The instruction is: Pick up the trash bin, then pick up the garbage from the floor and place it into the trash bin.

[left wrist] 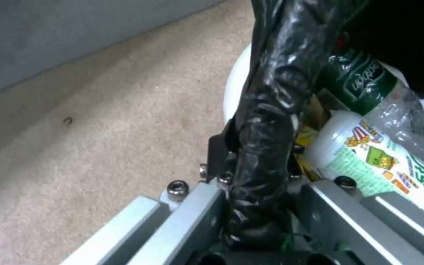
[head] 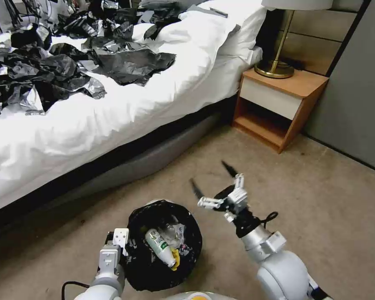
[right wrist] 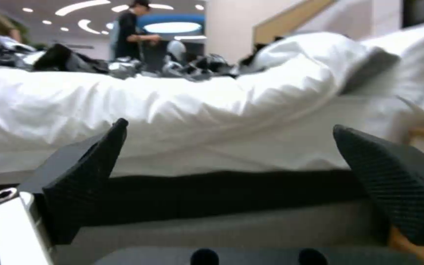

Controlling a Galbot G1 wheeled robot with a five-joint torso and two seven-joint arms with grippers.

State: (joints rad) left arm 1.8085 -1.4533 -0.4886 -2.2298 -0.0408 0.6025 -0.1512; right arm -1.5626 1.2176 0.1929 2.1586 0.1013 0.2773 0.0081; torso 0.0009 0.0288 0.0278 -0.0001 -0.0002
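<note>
Head view, left gripper [head: 127, 243]: pinching the trash bin [head: 164, 246] rim at 9 o'clock.
Bin: at 6 o'clock, holding bottles [head: 160, 247].
Right gripper [head: 214, 181]: spread, empty, at the bin's 2 o'clock.
Advice: hold the rim level.

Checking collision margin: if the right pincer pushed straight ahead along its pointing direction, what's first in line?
Probably the bed: the open right pincer aims at its white duvet and dark base, with nothing between. Gap unclear.

Left pincer [head: 125, 243] grips trash bin [head: 141, 275]; right pincer [head: 212, 181] spread.
</note>
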